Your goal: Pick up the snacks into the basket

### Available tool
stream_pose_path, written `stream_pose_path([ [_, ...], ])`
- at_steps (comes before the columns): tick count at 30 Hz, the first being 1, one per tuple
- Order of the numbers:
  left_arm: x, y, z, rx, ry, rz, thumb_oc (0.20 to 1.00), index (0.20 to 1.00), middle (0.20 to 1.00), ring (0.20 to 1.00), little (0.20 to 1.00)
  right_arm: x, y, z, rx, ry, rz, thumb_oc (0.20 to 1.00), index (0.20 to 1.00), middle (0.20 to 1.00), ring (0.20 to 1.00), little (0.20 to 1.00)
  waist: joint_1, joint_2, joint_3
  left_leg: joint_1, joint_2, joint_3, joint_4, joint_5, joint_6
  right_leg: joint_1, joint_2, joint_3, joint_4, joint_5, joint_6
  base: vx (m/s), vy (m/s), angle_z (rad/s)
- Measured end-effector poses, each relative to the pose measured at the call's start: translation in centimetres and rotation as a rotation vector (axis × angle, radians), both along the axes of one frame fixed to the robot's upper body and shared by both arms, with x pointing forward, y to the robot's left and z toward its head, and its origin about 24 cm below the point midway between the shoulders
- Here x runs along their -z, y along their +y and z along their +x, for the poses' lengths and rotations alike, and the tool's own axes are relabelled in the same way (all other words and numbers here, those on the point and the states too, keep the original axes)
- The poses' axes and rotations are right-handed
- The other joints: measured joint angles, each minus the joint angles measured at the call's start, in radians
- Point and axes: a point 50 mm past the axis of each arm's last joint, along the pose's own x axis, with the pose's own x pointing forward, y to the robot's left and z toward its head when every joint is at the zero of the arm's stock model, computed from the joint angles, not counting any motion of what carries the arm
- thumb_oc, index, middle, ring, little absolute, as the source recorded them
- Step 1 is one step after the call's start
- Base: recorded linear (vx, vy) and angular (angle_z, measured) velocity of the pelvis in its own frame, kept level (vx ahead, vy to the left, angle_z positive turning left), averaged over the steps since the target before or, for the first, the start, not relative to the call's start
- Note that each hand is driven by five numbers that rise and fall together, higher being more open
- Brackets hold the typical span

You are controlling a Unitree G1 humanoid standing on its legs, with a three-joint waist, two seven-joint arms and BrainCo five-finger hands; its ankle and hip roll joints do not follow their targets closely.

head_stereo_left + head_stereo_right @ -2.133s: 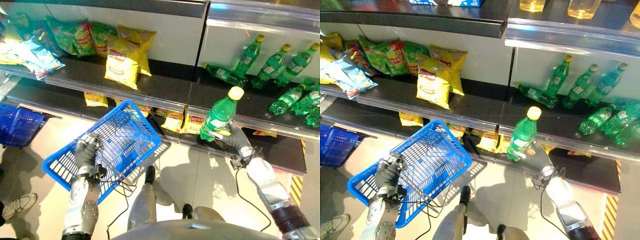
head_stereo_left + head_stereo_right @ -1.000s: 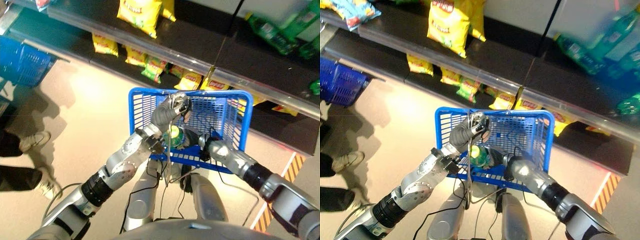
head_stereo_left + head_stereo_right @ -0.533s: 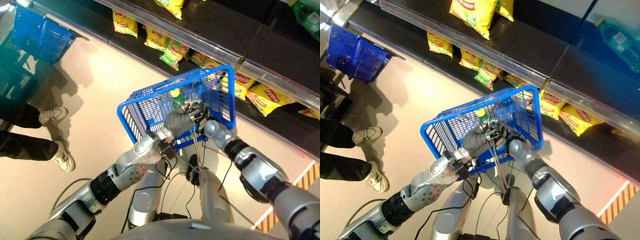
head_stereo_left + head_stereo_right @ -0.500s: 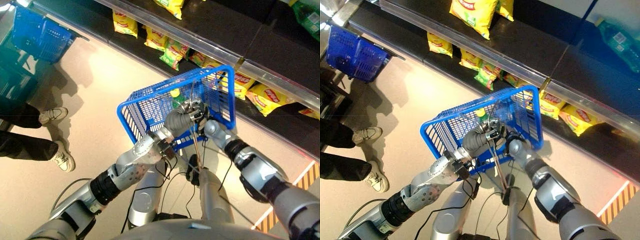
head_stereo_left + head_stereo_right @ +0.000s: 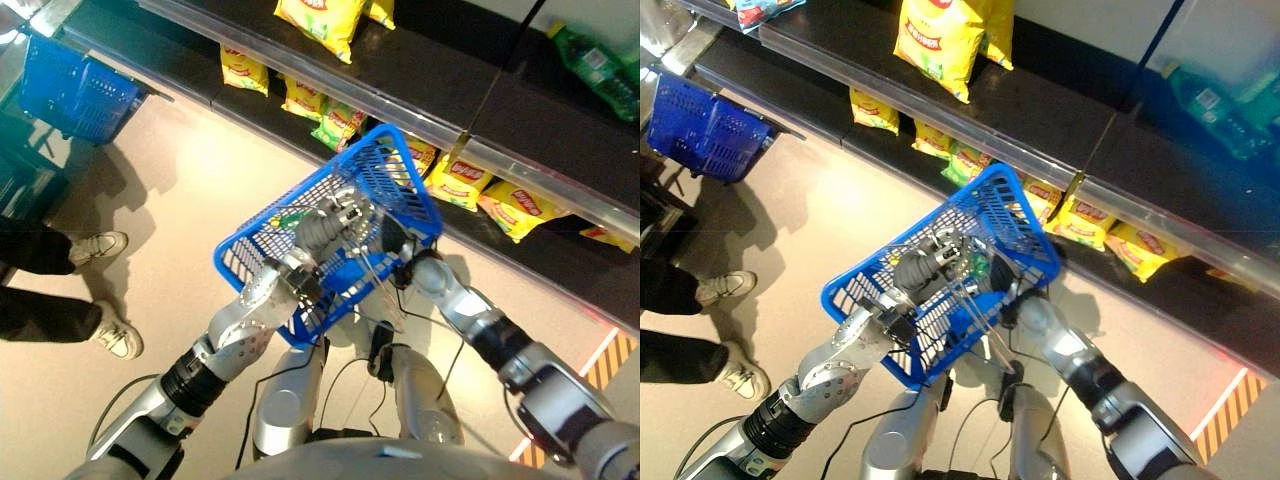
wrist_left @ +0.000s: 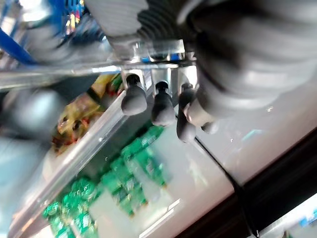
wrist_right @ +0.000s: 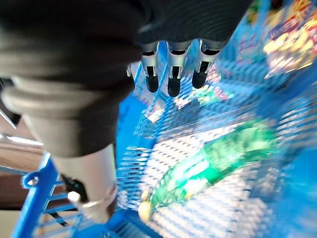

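Observation:
The blue wire basket (image 5: pixel 412 178) hangs tilted in front of me over the floor. My left hand (image 5: pixel 318 228) is shut on its metal handle (image 6: pixel 64 74), with the fingers (image 6: pixel 161 106) curled round the bar. A green bottle (image 7: pixel 213 158) with a yellow cap lies loose on the basket's mesh floor. My right hand (image 5: pixel 398 250) is at the basket's near right side, above the bottle and apart from it. Its fingers (image 7: pixel 172 82) are relaxed and hold nothing.
Dark shelves run along the back with yellow snack bags (image 5: pixel 320 15) above and more bags (image 5: pixel 455 180) on the low shelf. Green bottles (image 5: pixel 590 65) lie at upper right. A second blue basket (image 5: pixel 75 90) stands at far left. A person's shoes (image 5: pixel 95 245) are on the floor at left.
The green bottle went from the shelf into the basket and my right hand let it go. Over the last half second the basket has swung and tilted; the camera has shifted too.

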Motion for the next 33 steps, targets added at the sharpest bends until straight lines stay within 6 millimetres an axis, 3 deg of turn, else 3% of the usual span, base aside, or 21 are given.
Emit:
stream_pose_path([
  [2, 0.8, 1.3, -0.1, -0.055, 0.033, 0.001, 0.200, 0.200, 0.200, 0.200, 0.200, -0.3, -1.8, -1.1, -0.002, 0.001, -0.034, 1.000, 1.000, 1.000, 1.000, 1.000, -0.005, -0.016, -0.009, 0.016, 0.000, -0.001, -0.007, -0.005, -0.004, 0.018, 0.000, 0.000, -0.008, -0.005, -0.001, 0.03, -0.067, 0.00],
  [3, 1.6, 2.8, -0.3, -0.105, 0.061, 0.015, 0.200, 0.200, 0.200, 0.200, 0.200, -0.6, -3.3, -2.1, -0.009, 0.012, -0.067, 1.000, 1.000, 1.000, 1.000, 1.000, -0.030, -0.042, -0.029, 0.041, 0.006, -0.001, -0.023, -0.005, -0.006, 0.039, 0.003, -0.002, -0.016, -0.006, -0.002, 0.03, -0.083, -0.02],
  [7, 2.9, 4.7, -1.1, -0.177, 0.110, 0.017, 0.200, 0.200, 0.200, 0.200, 0.200, -0.9, -4.5, -3.5, -0.047, 0.030, -0.103, 1.000, 1.000, 1.000, 1.000, 1.000, -0.049, -0.075, -0.094, 0.068, 0.020, 0.010, -0.036, -0.013, -0.009, 0.064, 0.014, 0.003, -0.040, -0.007, -0.007, 0.02, -0.069, -0.10],
  [10, 4.0, 6.4, -2.0, -0.267, 0.147, -0.052, 0.200, 0.200, 0.200, 0.200, 0.200, -2.9, -4.1, -4.6, -0.122, -0.016, -0.042, 1.000, 1.000, 1.000, 1.000, 1.000, -0.040, -0.074, -0.121, 0.106, 0.031, 0.052, -0.035, -0.017, -0.013, 0.088, 0.021, 0.029, -0.042, -0.009, -0.011, 0.01, -0.035, -0.29],
  [15, 4.8, 7.1, -2.6, -0.309, 0.171, -0.078, 0.200, 0.200, 0.200, 0.200, 0.200, -3.7, -5.5, -4.8, -0.092, -0.020, 0.018, 1.000, 1.000, 1.000, 1.000, 1.000, -0.045, -0.062, -0.129, 0.114, 0.032, 0.085, -0.006, -0.021, -0.018, 0.098, 0.020, 0.025, -0.009, -0.027, -0.035, 0.00, 0.012, 0.02],
  [17, 5.2, 7.2, -2.9, -0.339, 0.182, -0.124, 0.200, 0.200, 0.200, 0.200, 0.200, -3.5, -6.4, -4.8, 0.004, -0.047, 0.190, 1.000, 1.000, 1.000, 1.000, 1.000, -0.046, -0.055, -0.131, 0.094, 0.041, 0.154, 0.026, -0.030, -0.025, 0.105, 0.017, 0.007, 0.001, -0.037, -0.041, 0.02, 0.038, 0.19],
  [18, 5.6, 7.3, -3.0, -0.357, 0.197, -0.141, 0.200, 0.200, 0.200, 0.200, 0.200, -3.1, -6.4, -4.7, 0.053, -0.056, 0.268, 1.000, 1.000, 1.000, 1.000, 1.000, -0.046, -0.050, -0.134, 0.095, 0.050, 0.184, 0.026, -0.045, -0.009, 0.105, 0.018, 0.003, 0.004, -0.039, -0.047, 0.08, 0.054, 0.12],
  [20, 6.7, 7.8, -3.0, -0.386, 0.239, -0.132, 0.200, 0.200, 0.200, 0.200, 0.200, -2.8, -5.9, -4.8, 0.062, -0.059, 0.291, 1.000, 1.000, 1.000, 1.000, 1.000, -0.044, -0.026, -0.154, 0.064, 0.088, 0.284, 0.034, -0.089, -0.013, 0.113, 0.017, -0.008, -0.020, -0.030, -0.053, 0.13, 0.064, 0.26],
  [21, 7.5, 8.0, -2.8, -0.418, 0.271, -0.149, 0.200, 0.200, 0.200, 0.200, 0.200, -3.2, -5.4, -4.4, 0.078, -0.095, 0.315, 1.000, 1.000, 1.000, 1.000, 1.000, -0.050, -0.011, -0.164, 0.036, 0.129, 0.384, 0.070, -0.127, -0.030, 0.136, 0.010, -0.048, -0.067, -0.004, -0.048, 0.16, 0.081, 0.51],
  [22, 8.0, 8.1, -2.7, -0.436, 0.286, -0.153, 0.200, 0.200, 0.200, 0.200, 0.200, -3.5, -4.9, -3.9, 0.080, -0.120, 0.326, 1.000, 1.000, 1.000, 1.000, 1.000, -0.047, -0.010, -0.168, 0.022, 0.140, 0.406, 0.077, -0.125, -0.027, 0.149, 0.009, -0.059, -0.092, 0.006, -0.045, 0.19, 0.091, 0.50],
  [23, 8.3, 8.1, -2.7, -0.444, 0.299, -0.155, 0.200, 0.200, 0.200, 0.200, 0.200, -4.0, -4.4, -3.5, 0.070, -0.144, 0.340, 1.000, 1.000, 1.000, 1.000, 1.000, -0.045, -0.014, -0.173, 0.016, 0.145, 0.409, 0.080, -0.121, -0.021, 0.153, 0.009, -0.061, -0.103, 0.011, -0.045, 0.24, 0.141, 0.21],
  [24, 8.8, 8.5, -3.2, -0.464, 0.314, -0.127, 0.200, 0.200, 0.200, 0.200, 0.200, -5.3, -2.9, -2.3, 0.027, -0.204, 0.335, 1.000, 1.000, 1.000, 1.000, 1.000, -0.016, -0.011, -0.180, 0.017, 0.144, 0.389, 0.078, -0.110, -0.005, 0.170, 0.010, -0.062, -0.122, 0.009, -0.036, 0.26, 0.120, 0.06],
  [26, 9.4, 8.8, -3.9, -0.479, 0.333, -0.093, 0.200, 0.200, 0.200, 0.200, 0.200, -6.8, -1.2, -1.0, -0.034, -0.265, 0.290, 1.000, 1.000, 1.000, 1.000, 1.000, -0.008, -0.009, -0.193, 0.050, 0.128, 0.327, 0.063, -0.084, 0.020, 0.190, 0.014, -0.054, -0.129, 0.009, -0.023, 0.18, 0.081, -0.05],
  [27, 9.7, 8.6, -4.1, -0.478, 0.341, -0.085, 0.200, 0.200, 0.200, 0.200, 0.200, -7.5, -0.9, -0.4, -0.040, -0.309, 0.266, 1.000, 1.000, 1.000, 1.000, 1.000, 0.011, -0.006, -0.206, 0.074, 0.128, 0.317, 0.050, -0.052, 0.008, 0.204, 0.015, -0.056, -0.129, 0.000, -0.008, 0.17, 0.089, 0.34],
  [28, 9.6, 8.7, -4.1, -0.478, 0.332, -0.061, 0.200, 0.200, 0.200, 0.200, 0.200, -7.9, -1.1, 0.3, -0.013, -0.341, 0.225, 1.000, 1.000, 1.000, 1.000, 1.000, 0.034, -0.037, -0.223, 0.080, 0.093, 0.315, 0.036, -0.048, 0.030, 0.224, -0.012, -0.048, -0.140, -0.012, 0.017, 0.18, 0.087, 0.39],
  [30, 9.6, 8.7, -4.1, -0.478, 0.332, -0.061, 0.200, 0.200, 0.200, 0.200, 0.200, -7.9, -1.1, 0.3, -0.013, -0.341, 0.225, 1.000, 1.000, 1.000, 1.000, 1.000, 0.034, -0.037, -0.223, 0.080, 0.093, 0.315, 0.036, -0.048, 0.030, 0.224, -0.012, -0.048, -0.140, -0.012, 0.017, 0.13, 0.075, 0.41],
  [31, 9.5, 9.1, -4.0, -0.486, 0.325, -0.047, 0.200, 0.200, 0.200, 0.200, 0.200, -9.1, -1.3, 2.1, 0.000, -0.383, 0.099, 1.000, 1.000, 1.000, 1.000, 1.000, 0.069, -0.073, -0.242, 0.084, 0.050, 0.326, 0.041, -0.072, 0.059, 0.267, -0.042, -0.042, -0.185, -0.020, 0.046, 0.29, 0.224, 0.56],
  [32, 9.3, 9.3, -3.9, -0.488, 0.320, -0.042, 0.200, 0.200, 0.200, 0.200, 0.200, -9.5, -0.9, 2.9, 0.011, -0.393, 0.113, 1.000, 1.000, 1.000, 1.000, 1.000, 0.100, -0.092, -0.246, 0.092, 0.016, 0.322, 0.056, -0.113, 0.072, 0.287, -0.053, -0.045, -0.178, -0.021, 0.064, 0.42, 0.348, 0.67],
  [33, 9.4, 9.2, -3.9, -0.492, 0.323, -0.039, 0.200, 0.200, 0.200, 0.200, 0.200, -9.0, -0.5, 3.6, 0.041, -0.375, 0.164, 1.000, 1.000, 1.000, 1.000, 1.000, 0.105, -0.100, -0.247, 0.102, 0.001, 0.316, 0.078, -0.132, 0.092, 0.277, -0.066, -0.043, -0.102, -0.032, 0.081, 0.30, 0.308, 0.54],
])
